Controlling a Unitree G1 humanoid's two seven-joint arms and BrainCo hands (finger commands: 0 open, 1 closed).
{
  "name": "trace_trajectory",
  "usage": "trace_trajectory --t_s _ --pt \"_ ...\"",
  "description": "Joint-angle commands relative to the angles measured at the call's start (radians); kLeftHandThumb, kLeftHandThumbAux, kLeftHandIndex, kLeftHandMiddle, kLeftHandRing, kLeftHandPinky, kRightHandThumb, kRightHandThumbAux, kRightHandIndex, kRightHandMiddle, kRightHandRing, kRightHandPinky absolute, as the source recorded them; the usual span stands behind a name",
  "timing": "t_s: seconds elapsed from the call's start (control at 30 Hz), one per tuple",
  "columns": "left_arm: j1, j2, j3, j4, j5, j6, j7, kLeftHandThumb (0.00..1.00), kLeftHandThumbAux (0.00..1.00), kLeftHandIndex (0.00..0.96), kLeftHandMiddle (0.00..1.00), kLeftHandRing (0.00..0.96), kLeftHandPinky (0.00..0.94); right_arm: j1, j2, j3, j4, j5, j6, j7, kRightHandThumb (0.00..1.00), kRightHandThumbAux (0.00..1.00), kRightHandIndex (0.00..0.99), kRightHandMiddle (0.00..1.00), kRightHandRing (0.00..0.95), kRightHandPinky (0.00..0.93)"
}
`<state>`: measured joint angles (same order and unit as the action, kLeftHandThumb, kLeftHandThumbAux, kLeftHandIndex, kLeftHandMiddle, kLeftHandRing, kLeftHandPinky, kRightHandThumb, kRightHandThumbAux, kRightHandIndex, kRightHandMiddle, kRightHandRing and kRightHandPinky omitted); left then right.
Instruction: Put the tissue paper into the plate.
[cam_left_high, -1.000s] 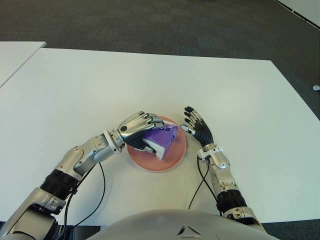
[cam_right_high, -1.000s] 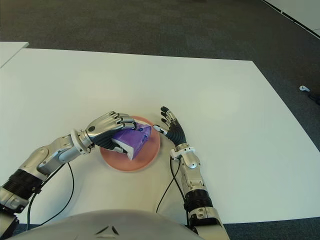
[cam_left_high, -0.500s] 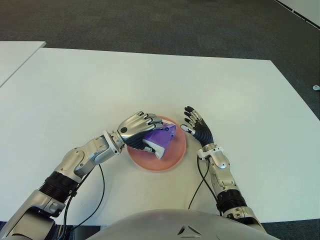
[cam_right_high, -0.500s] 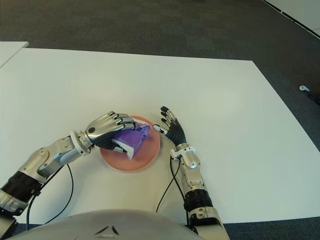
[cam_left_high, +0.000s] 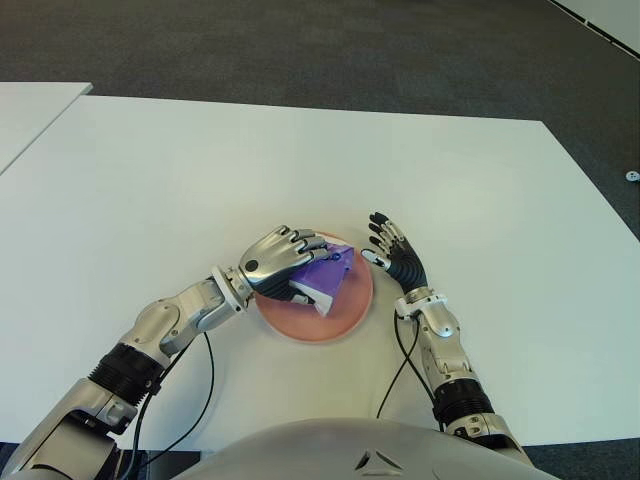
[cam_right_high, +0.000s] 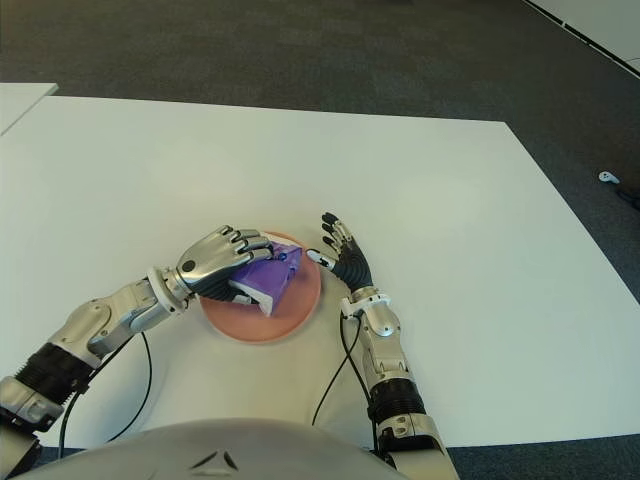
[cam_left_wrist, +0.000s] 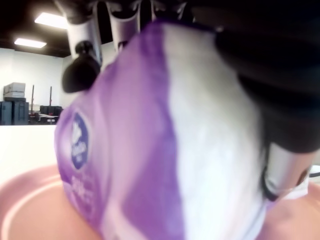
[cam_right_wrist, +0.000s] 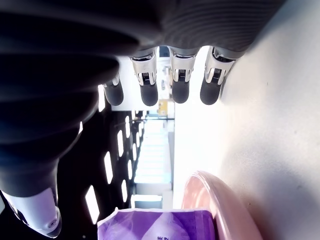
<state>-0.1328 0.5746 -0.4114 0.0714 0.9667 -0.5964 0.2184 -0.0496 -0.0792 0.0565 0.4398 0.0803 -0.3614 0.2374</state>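
A purple and white tissue pack (cam_left_high: 325, 278) lies in the pink plate (cam_left_high: 340, 325) near the table's front. My left hand (cam_left_high: 282, 262) covers the pack from the left, its fingers curled over the top of it. In the left wrist view the tissue pack (cam_left_wrist: 150, 140) fills the frame, with the fingers (cam_left_wrist: 82, 55) around it and the plate (cam_left_wrist: 30, 205) underneath. My right hand (cam_left_high: 393, 254) stands just right of the plate, fingers spread and holding nothing. The right wrist view shows the spread fingers (cam_right_wrist: 150, 90), the plate's rim (cam_right_wrist: 220, 200) and the tissue pack (cam_right_wrist: 155, 227).
The white table (cam_left_high: 200, 170) stretches wide on all sides of the plate. A second white table (cam_left_high: 25, 115) shows at the far left. Dark carpet (cam_left_high: 350, 50) lies beyond the far edge. Black cables (cam_left_high: 205, 385) hang from my arms near the front edge.
My left hand has lowered the tissue pack so that it lies flatter in the plate, and the forearm has shifted slightly right. The right hand has not moved.
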Motion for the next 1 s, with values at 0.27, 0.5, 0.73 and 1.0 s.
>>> trace_trajectory --t_s 0.27,0.5,0.73,1.0 --pt "0.001 0.096 -0.012 -0.105 0.041 0.045 -0.203 0.151 0.188 0.001 0.002 0.002 0.001 0.133 0.017 0.007 0.179 -0.005 0.186 0.005 0.012 0.675 0.000 0.000 0.000 0.000" --pt "-0.009 0.089 -0.014 -0.105 0.046 0.060 -0.218 0.144 0.131 0.000 0.000 0.000 0.000 0.127 0.017 0.005 0.184 -0.004 0.183 0.008 0.016 0.680 0.000 0.000 0.000 0.000" --pt "-0.018 0.080 -0.014 -0.092 0.040 0.056 -0.193 0.144 0.117 0.000 0.000 0.000 0.000 0.123 0.017 0.001 0.187 -0.004 0.180 0.006 0.022 0.680 0.000 0.000 0.000 0.000" --pt "-0.027 0.070 0.001 -0.080 0.028 0.031 -0.118 0.150 0.121 0.000 0.000 0.000 0.000 0.113 0.017 -0.002 0.195 -0.006 0.182 0.004 0.028 0.679 0.000 0.000 0.000 0.000"
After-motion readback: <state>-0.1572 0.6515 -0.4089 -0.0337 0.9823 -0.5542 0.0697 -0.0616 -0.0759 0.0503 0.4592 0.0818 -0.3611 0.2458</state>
